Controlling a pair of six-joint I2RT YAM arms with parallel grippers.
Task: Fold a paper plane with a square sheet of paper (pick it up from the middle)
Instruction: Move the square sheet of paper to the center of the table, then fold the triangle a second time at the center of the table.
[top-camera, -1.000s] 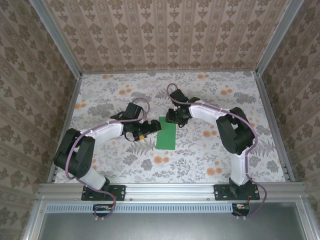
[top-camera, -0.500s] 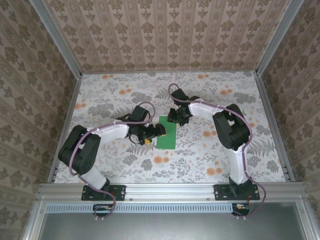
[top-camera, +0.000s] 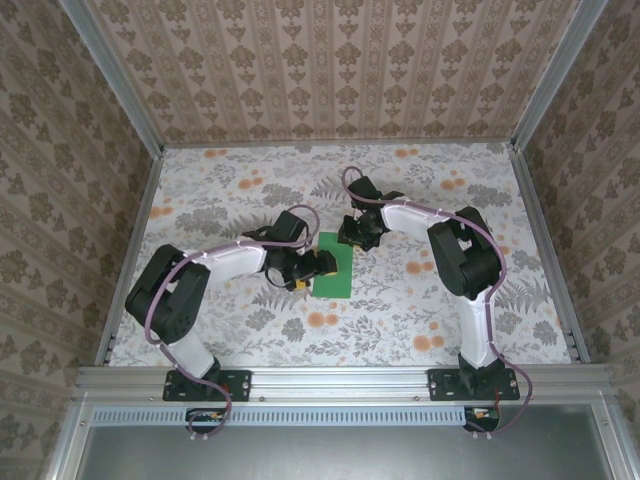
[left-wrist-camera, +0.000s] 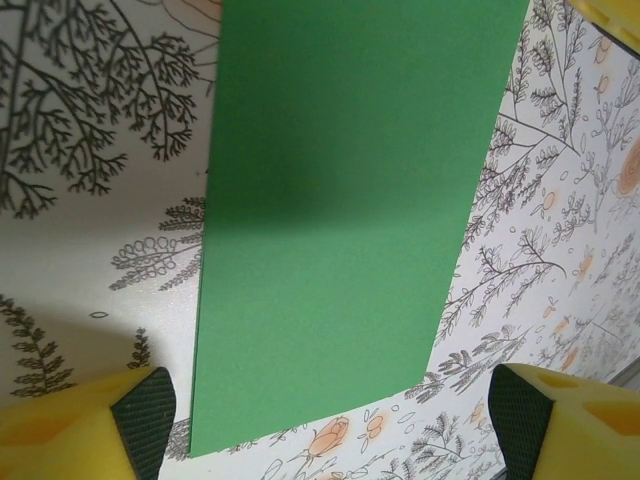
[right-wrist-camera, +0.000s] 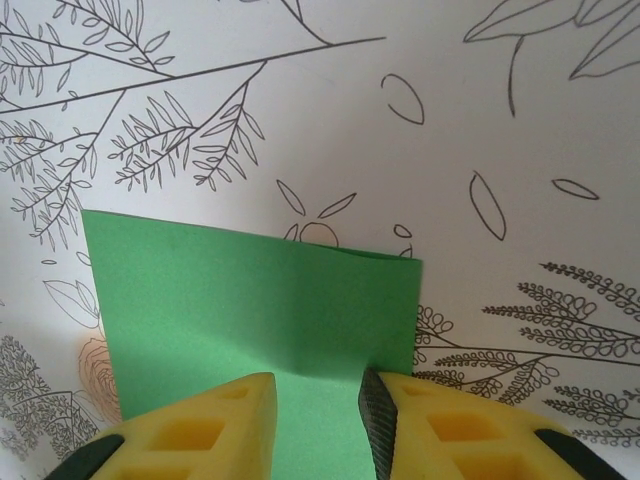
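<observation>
Top external view: the green sheet of paper (top-camera: 335, 278) is being shown as a narrow rectangle lying flat on the floral tabletop (top-camera: 230, 190), near its middle, between the two arms. The left gripper (top-camera: 318, 265) is being held over the sheet's left edge, and the right gripper (top-camera: 353, 240) is being held at its far right corner.

In the left wrist view, the sheet (left-wrist-camera: 340, 200) is being framed by the left gripper (left-wrist-camera: 330, 410). Its yellow fingers (left-wrist-camera: 70, 430) are being held wide apart, one beyond each long edge of the sheet, and nothing is being gripped. One corner of the sheet is lying just beside one finger, while the other finger is standing clear of the paper, over bare tabletop.

In the right wrist view, the right gripper (right-wrist-camera: 318, 400) is being held over one end of the sheet (right-wrist-camera: 250, 290). Its fingers (right-wrist-camera: 190, 435) are being held only narrowly apart, and green paper is showing in the slot between them. Whether the paper is being pressed or pinched cannot be told. At the edge ahead of the fingers, a second layer is showing at one corner.
</observation>
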